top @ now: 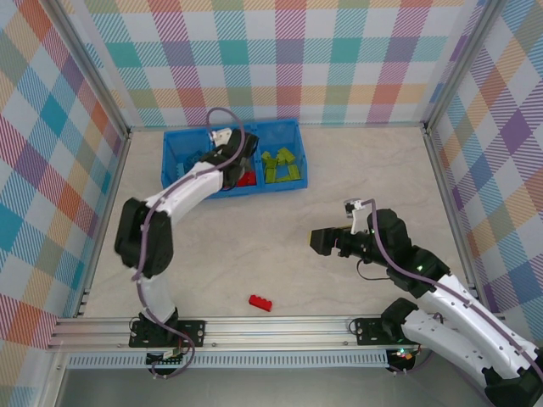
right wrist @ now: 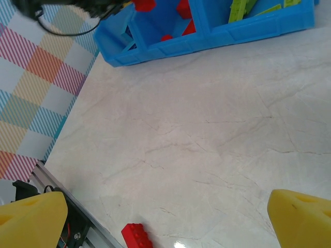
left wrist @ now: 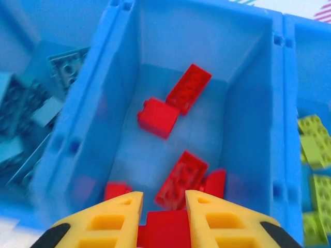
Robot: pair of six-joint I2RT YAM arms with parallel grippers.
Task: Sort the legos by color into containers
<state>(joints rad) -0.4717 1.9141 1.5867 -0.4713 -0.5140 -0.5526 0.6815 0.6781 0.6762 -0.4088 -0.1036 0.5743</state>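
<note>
Two arms out. My left arm (top: 191,191) stretches over the middle compartment (left wrist: 248,113), left fingers (left wrist: 114,219) clenched on a red brick (left wrist: 165,231). Right arm (top: 450,301) crooks above the bench (right wrist: 207,129), right fingers (right wrist: 31,222) spread.

My right gripper (right wrist: 164,204) hangs over the pale table (right wrist: 217,129), yellow fingers (right wrist: 31,219) spread wide and gripping nothing. A lone red lego (right wrist: 135,235) lies flat on the table low in my sight, nearer my left-hand finger. Well beyond it stands the blue bin (right wrist: 217,33), with red bricks (right wrist: 183,10) in one compartment and lime green ones (right wrist: 240,9) in the next
</note>
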